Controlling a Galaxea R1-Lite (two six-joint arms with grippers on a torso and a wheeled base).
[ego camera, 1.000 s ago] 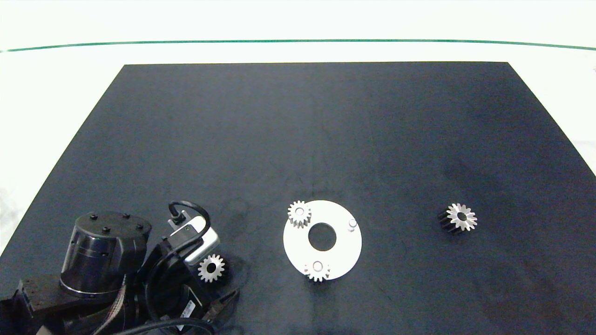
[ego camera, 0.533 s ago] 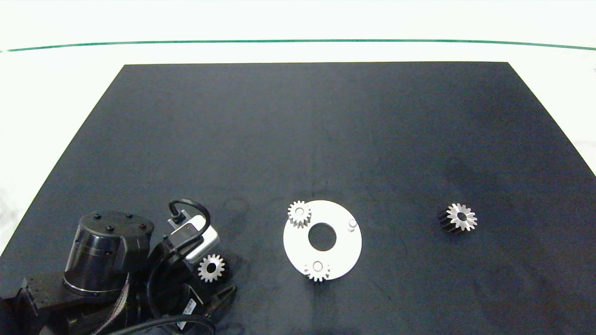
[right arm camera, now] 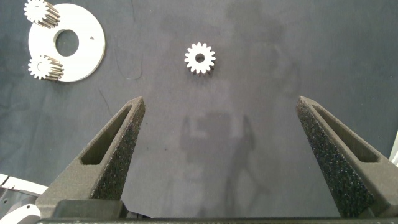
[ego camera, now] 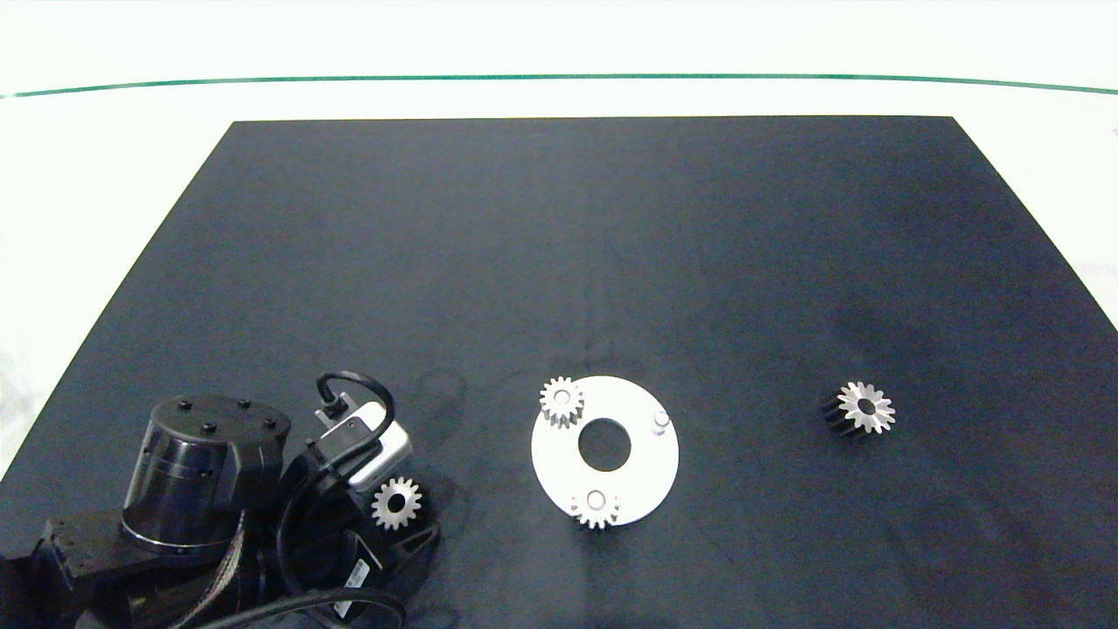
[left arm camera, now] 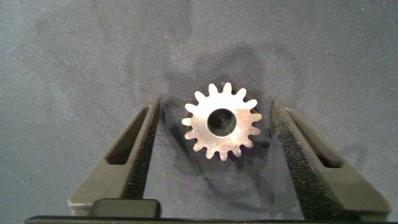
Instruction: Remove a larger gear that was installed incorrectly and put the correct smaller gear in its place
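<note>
Left gripper mostly hidden under its own arm beside the smaller gear. Right gripper out of the head view. Plate wholly in view.

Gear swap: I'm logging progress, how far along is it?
Done: the larger gear lies on the mat, off the plate, whose one peg stands bare. In hand: the open left gripper straddles the smaller gear. Left: grasp it and seat it on the peg.
</note>
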